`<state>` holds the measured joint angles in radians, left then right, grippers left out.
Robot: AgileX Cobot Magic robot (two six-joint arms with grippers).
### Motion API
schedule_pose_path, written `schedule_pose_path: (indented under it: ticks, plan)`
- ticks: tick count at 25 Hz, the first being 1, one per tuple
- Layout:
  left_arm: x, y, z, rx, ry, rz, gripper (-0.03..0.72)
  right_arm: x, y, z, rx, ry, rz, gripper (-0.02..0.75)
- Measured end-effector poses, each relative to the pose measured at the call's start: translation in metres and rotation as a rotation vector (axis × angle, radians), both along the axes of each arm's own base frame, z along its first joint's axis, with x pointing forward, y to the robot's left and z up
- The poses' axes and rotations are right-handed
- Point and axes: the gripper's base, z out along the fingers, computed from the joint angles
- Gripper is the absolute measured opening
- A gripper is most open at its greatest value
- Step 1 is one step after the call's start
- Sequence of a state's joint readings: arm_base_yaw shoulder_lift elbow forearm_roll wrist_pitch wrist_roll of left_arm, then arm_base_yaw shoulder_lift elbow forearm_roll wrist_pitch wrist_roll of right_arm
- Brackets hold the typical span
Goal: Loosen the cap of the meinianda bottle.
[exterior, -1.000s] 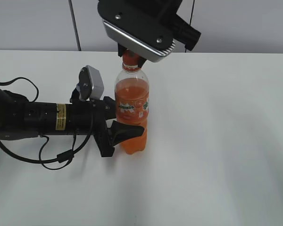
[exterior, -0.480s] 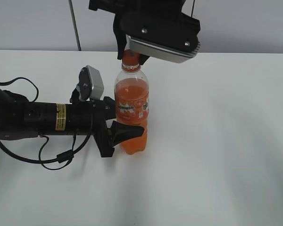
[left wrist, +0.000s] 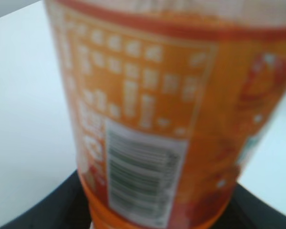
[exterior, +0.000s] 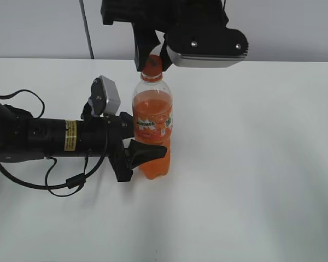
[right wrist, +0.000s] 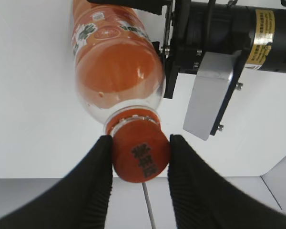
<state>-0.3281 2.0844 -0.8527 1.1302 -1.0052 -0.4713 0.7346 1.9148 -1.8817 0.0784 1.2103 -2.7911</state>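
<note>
Meinianda bottle (exterior: 152, 126) stands upright on the white counter (exterior: 251, 164), near the middle, a bit left of centre in the exterior view. Orange drink fills it to the shoulder, clear neck above, label band round the middle.

Left end effector (exterior: 145, 151) reaches in flat from the left and has its black fingers (exterior: 147, 151) closed round the bottle's lower body, just under the label. Left wrist view shows the label (left wrist: 148, 119) very close and blurred, barcode panel facing the camera, with dark finger parts at both lower corners against the bottle. So the left one holds the bottle.

Right end effector (right wrist: 139, 157) comes down from above. In the right wrist view its two black ribbed fingers (right wrist: 88, 191) sit on either side of the cap (right wrist: 140, 153), both touching the cap's side, clamped on it. Cap is orange, dark printed mark on top, sitting on the bottle neck; orange neck ring (right wrist: 131, 117) visible just below. In the exterior view the cap (exterior: 152, 64) shows between the dark fingers, under the right wrist's grey camera housing (exterior: 208, 49).

Left arm's own grey camera block (exterior: 106, 97) sits above its wrist, just left of the bottle shoulder. Black cables (exterior: 60, 183) loop on the counter under the left arm.
</note>
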Motion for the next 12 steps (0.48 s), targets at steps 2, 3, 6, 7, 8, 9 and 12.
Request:
schedule_pose_path:
  ticks: [2, 3, 6, 7, 8, 9, 12]
  plan:
    - [0.0000, 0.0000, 0.0000, 0.000, 0.000, 0.000, 0.393, -0.0007, 0.0002, 0.0008, -0.005, -0.010, 0.020, 0.271]
    - [0.0000, 0.0000, 0.0000, 0.000, 0.000, 0.000, 0.393, -0.0010, 0.0005, 0.0008, -0.009, -0.014, 0.032, 0.271]
    - [0.0000, 0.0000, 0.0000, 0.000, 0.001, 0.000, 0.393, -0.0014, 0.0003, 0.0016, -0.017, -0.027, 0.059, 0.271]
    - [0.0001, 0.0000, 0.0000, -0.001, 0.001, 0.001, 0.393, -0.0019, 0.0001, 0.0026, -0.020, -0.033, 0.070, 0.269]
    - [0.0003, 0.0001, 0.0000, -0.002, 0.005, 0.006, 0.393, -0.0028, -0.0006, 0.0048, -0.021, -0.043, 0.086, 0.269]
    - [0.0006, 0.0001, 0.0001, -0.003, 0.006, 0.009, 0.393, -0.0039, -0.0009, 0.0068, -0.023, -0.053, 0.105, 0.269]
    - [0.0007, 0.0002, 0.0000, -0.003, 0.008, 0.011, 0.393, -0.0063, -0.0005, 0.0100, -0.036, -0.080, 0.152, 0.269]
